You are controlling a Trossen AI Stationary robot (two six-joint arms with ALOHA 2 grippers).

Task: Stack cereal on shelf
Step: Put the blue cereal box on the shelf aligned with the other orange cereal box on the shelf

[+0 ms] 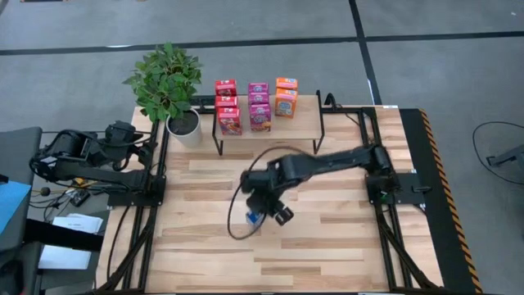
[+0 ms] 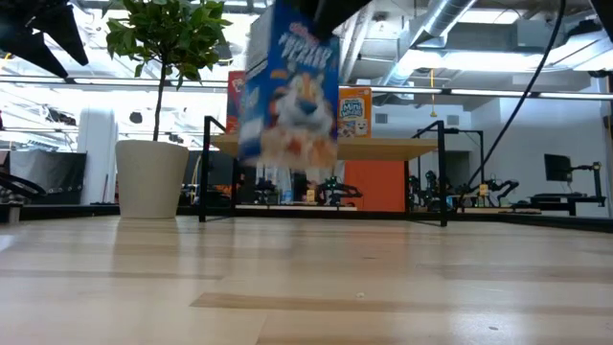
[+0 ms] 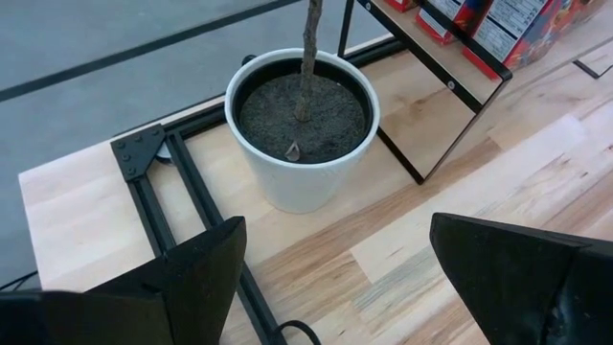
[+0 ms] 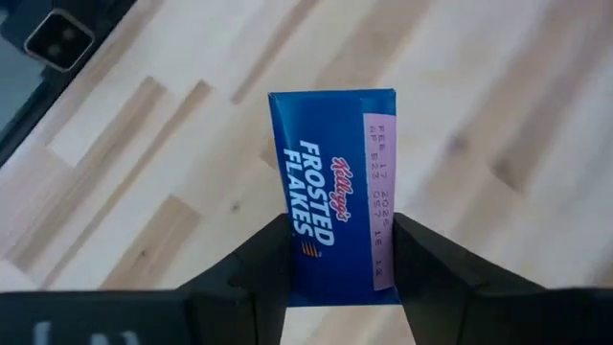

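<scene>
the right gripper (image 4: 335,264) clenches a blue cereal box (image 4: 335,182), lifted off the table (image 1: 344,238) in front of the shelf (image 1: 307,121). the left gripper (image 3: 335,278) waits released beside the plant pot (image 3: 302,125).

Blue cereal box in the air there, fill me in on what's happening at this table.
The right gripper holds a blue cereal box between its fingers; in the low view the box hangs clear above the tabletop, in front of the shelf. The shelf already carries red, magenta and orange cereal boxes, next to a potted plant. The left gripper waits open at the table's left side, near the plant's white pot.
</scene>
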